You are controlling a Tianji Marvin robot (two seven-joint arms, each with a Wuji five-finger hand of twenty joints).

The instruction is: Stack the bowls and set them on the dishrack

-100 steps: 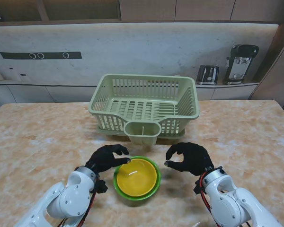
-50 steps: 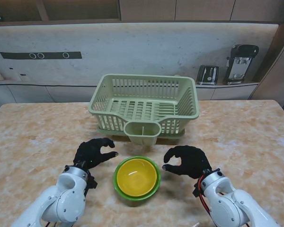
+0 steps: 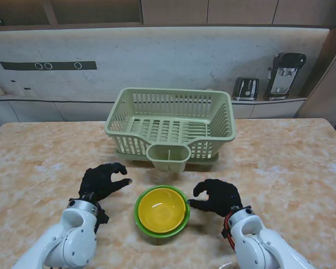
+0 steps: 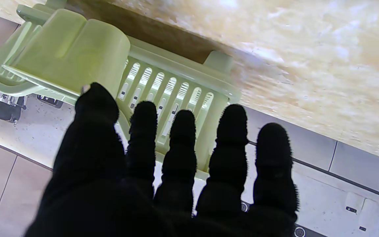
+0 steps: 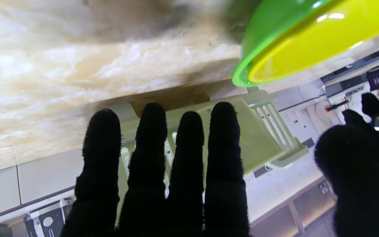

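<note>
On the marble table (image 3: pixel 39 157) the pale green dishrack (image 3: pixel 171 120) sits at the far middle, with nothing in it. Nearer to me, the yellow bowl (image 3: pixel 161 209) is nested inside the green bowl (image 3: pixel 140 223), apart from the rack. The left hand (image 3: pixel 101 181) hovers left of the stack, fingers spread and holding nothing, while the right hand (image 3: pixel 215 197) sits just right of it, fingers loosely curled, thumb tip at the green rim, gripping nothing.

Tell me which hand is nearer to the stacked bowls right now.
Right. The right hand sits beside the stacked bowls, thumb tip about at the green rim. The left hand is open on their other side, with bare table between.
</note>
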